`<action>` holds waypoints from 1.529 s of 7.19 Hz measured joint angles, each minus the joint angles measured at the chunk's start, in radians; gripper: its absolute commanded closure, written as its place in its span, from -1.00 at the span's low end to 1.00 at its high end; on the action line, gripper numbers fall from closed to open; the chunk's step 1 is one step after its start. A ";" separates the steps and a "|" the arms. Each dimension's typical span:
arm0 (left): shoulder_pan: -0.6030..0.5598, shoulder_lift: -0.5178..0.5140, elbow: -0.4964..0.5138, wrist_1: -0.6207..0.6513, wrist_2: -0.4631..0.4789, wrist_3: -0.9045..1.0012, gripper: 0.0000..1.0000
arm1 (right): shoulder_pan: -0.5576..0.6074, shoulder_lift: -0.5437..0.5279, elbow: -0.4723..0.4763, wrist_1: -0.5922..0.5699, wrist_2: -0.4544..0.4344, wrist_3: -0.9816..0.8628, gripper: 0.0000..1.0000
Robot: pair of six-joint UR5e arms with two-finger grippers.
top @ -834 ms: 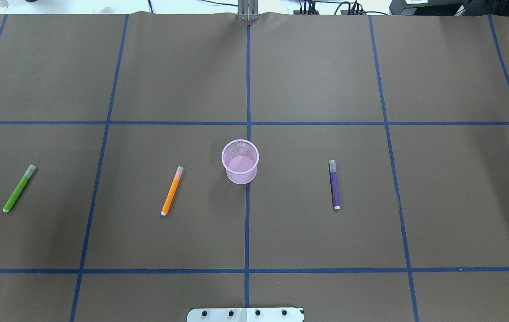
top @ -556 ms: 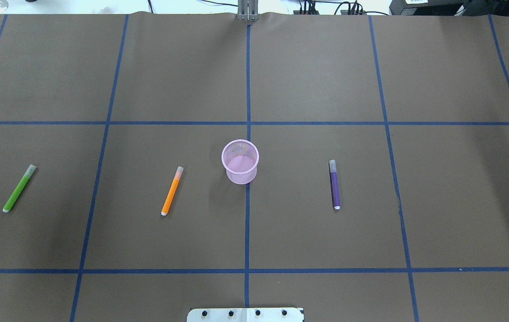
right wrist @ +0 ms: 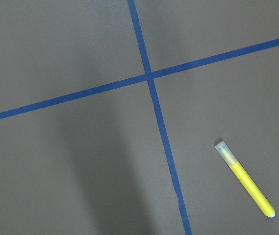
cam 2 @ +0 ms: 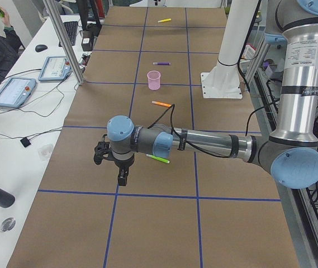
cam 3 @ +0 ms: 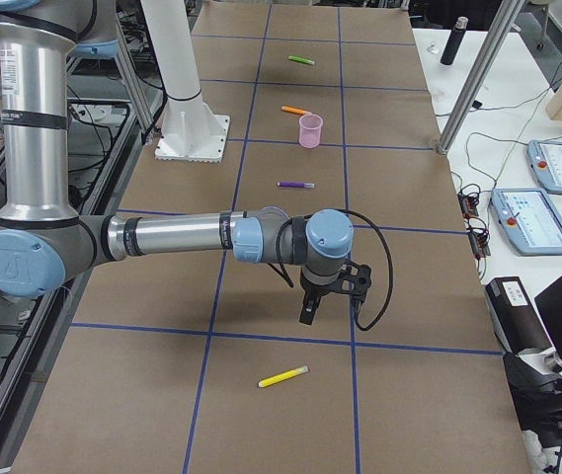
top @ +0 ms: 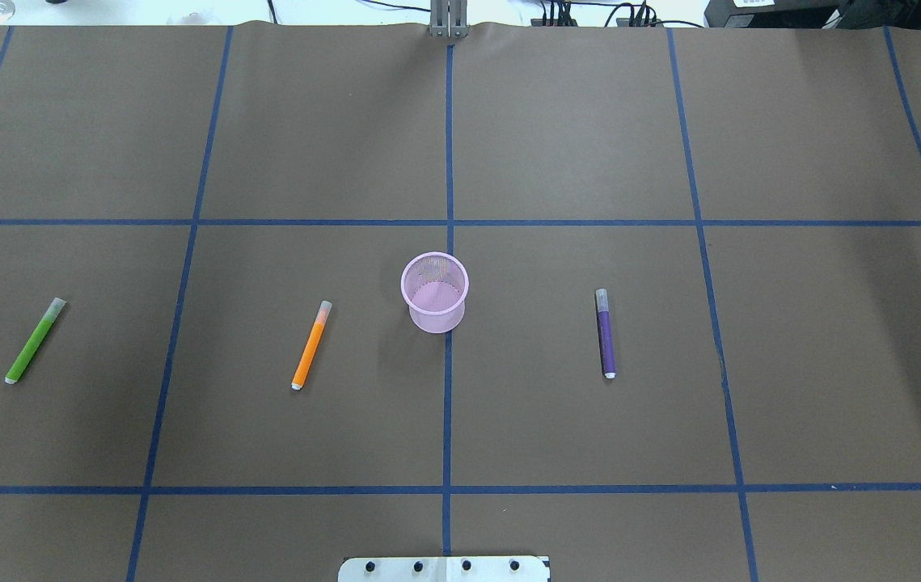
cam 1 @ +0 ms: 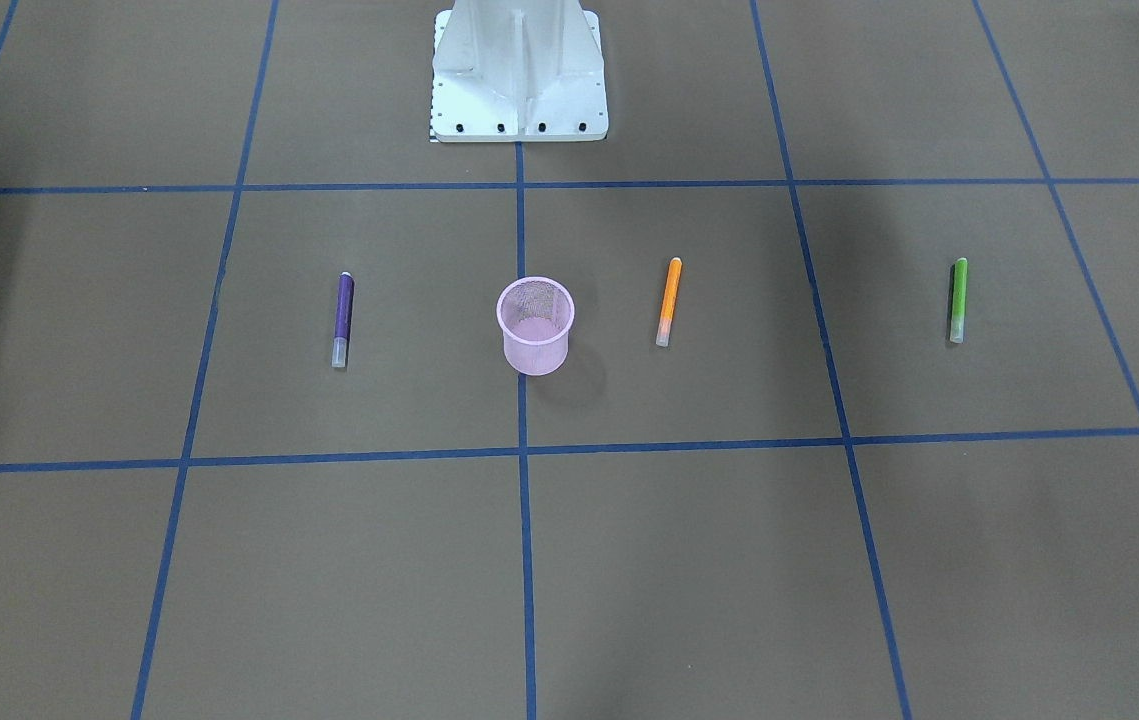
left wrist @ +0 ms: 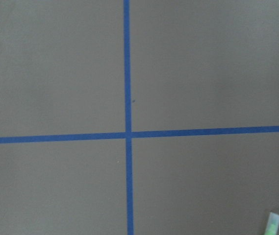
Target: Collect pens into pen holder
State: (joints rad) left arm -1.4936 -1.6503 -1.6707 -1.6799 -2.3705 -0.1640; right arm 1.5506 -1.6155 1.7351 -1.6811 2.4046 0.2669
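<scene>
On the tabletop the green pen is lying far left, the orange pen left of the upright pen holder, the purple pen right of it, the yellow pen farthest right; none is inside. Whether the left jaws or right jaws are released or clenched, I cannot tell. Each arm is probably best pinching its nearest pen mid-barrel, crosswise.

Overhead view, you see: round pink wire-mesh pen holder upright at ctr of brown paper-covered table, on ctr tape line. L of it lies slim orange pen, green pen farther L, purple pen R. Beyond R edge of this view: yellow pen, well apart.
</scene>
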 measured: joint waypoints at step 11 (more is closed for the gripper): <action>0.492 -0.003 -0.021 -0.281 0.188 -0.374 -0.99 | -0.005 0.037 0.004 0.000 0.000 0.004 -1.00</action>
State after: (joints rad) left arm -1.0012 -1.6533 -1.6917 -1.9613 -2.1820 -0.5385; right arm 1.5453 -1.5787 1.7393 -1.6809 2.4048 0.2707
